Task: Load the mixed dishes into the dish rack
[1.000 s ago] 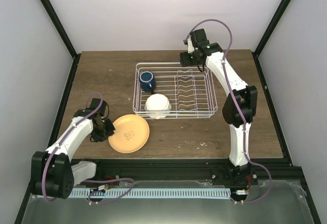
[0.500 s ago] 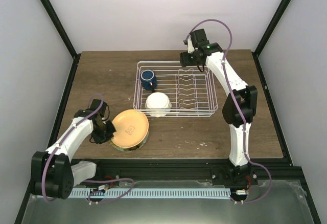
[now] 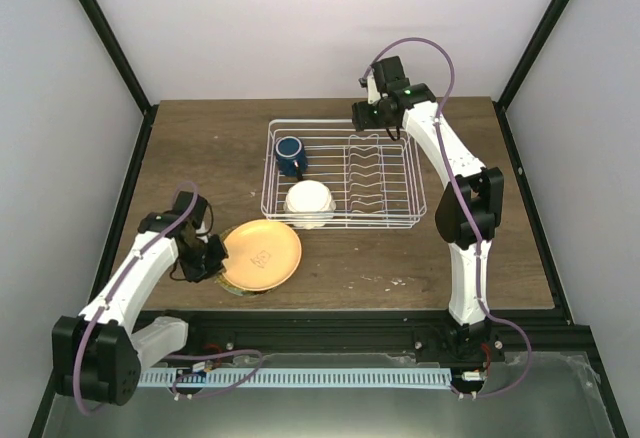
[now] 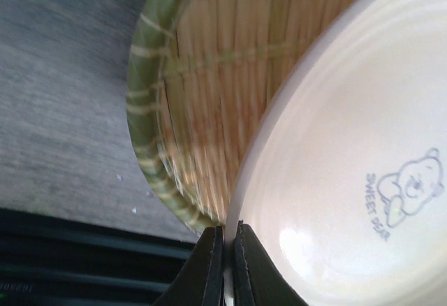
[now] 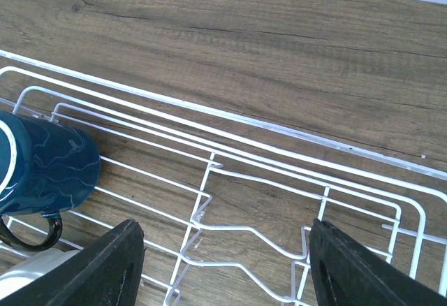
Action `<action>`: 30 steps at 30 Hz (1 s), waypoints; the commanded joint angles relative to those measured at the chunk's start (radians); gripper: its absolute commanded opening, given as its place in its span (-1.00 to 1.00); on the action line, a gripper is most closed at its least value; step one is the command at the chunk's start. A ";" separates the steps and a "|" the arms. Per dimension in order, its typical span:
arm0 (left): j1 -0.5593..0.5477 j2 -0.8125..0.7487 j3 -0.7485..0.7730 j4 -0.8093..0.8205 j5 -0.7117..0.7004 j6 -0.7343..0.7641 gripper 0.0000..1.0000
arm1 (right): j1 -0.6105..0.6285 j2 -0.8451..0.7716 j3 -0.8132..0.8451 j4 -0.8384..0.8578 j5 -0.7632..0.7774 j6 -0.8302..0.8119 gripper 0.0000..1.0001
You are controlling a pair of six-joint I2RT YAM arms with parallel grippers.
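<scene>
Orange-yellow plate point(image 3: 262, 255): near the counter's point(image 3: 200, 158) near edge, left of its middle, held by its left rim; a small bear mark is printed on its face.
Under it: a green-rimmed woven plate point(image 3: 238, 286) lies on the counter, mostly covered by the orange-yellow plate; only its near-left rim shows from above. The left wrist view shows the orange-yellow plate point(image 4: 349, 145) above the woven plate point(image 4: 181, 96).
Left hand point(image 3: 212, 255): clamped on the orange-yellow plate's rim; in the wrist view the two dark fingers point(image 4: 227, 232) stand close together with the thin rim between them.
Left arm: reaches forward from the near-left corner, elbow bent, wrist low over the counter.
Dish rack point(image 3: 385, 173): toward the far edge, about mid-counter, its near-left corner close to the orange-yellow plate.
In the rack: a dark blue mug point(image 3: 289, 156) in the far-left part, a white dish point(image 3: 308, 204) at the near-left part; the slot tines to the right hold nothing.
Right hand point(image 3: 388, 130): fingers apart, holding nothing, hanging over the rack's far rim with the mug point(image 5: 42, 173) at its left.
Right arm: stretched up and forward from the near edge.
</scene>
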 commanded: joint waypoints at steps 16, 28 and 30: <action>-0.127 0.060 0.324 -0.306 0.270 0.205 -1.00 | -0.008 0.050 0.076 -0.012 -0.007 -0.014 0.37; -0.128 0.267 0.584 -0.116 0.084 0.297 -1.00 | -0.085 -0.014 0.074 0.008 -0.279 0.078 0.46; -0.127 0.312 0.612 -0.066 0.019 0.285 -1.00 | -0.112 -0.026 0.064 0.011 -0.336 0.092 0.48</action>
